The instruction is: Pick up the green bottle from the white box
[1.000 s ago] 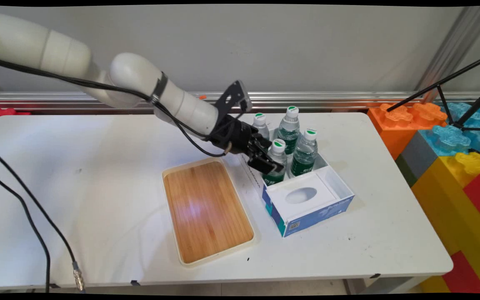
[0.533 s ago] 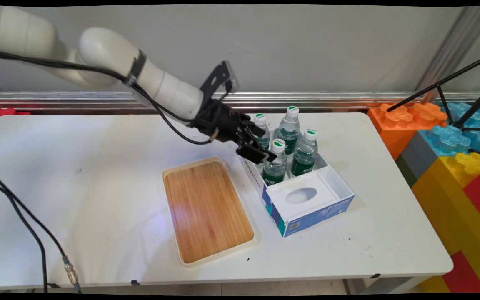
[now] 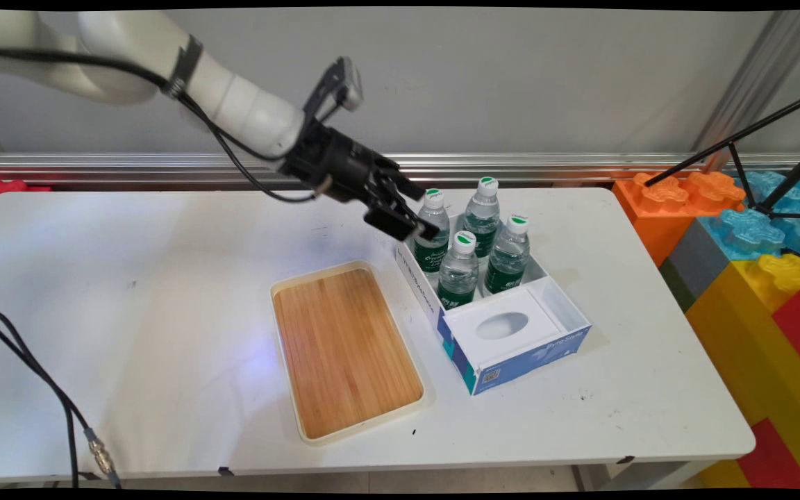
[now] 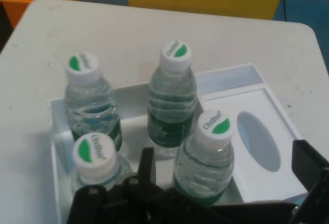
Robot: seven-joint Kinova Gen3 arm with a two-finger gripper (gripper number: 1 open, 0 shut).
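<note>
Lying flat on the white table [image 3: 164, 292], a rectangular bamboo tray with a cream rim [image 3: 346, 351] sits left of centre, nothing on it. Above and behind it, the black two-finger gripper [image 3: 410, 219] hangs in the air with its fingers spread wide, holding nothing, just beside the nearest clear plastic water bottle with a white-and-green cap [image 3: 432, 231]. Four such bottles stand upright in an open white-and-blue cardboard box [image 3: 511, 347], whose near part carries a white panel with an oval hole [image 3: 502, 325]. Coloured toy blocks [image 3: 754, 264] stack at the right.
</note>
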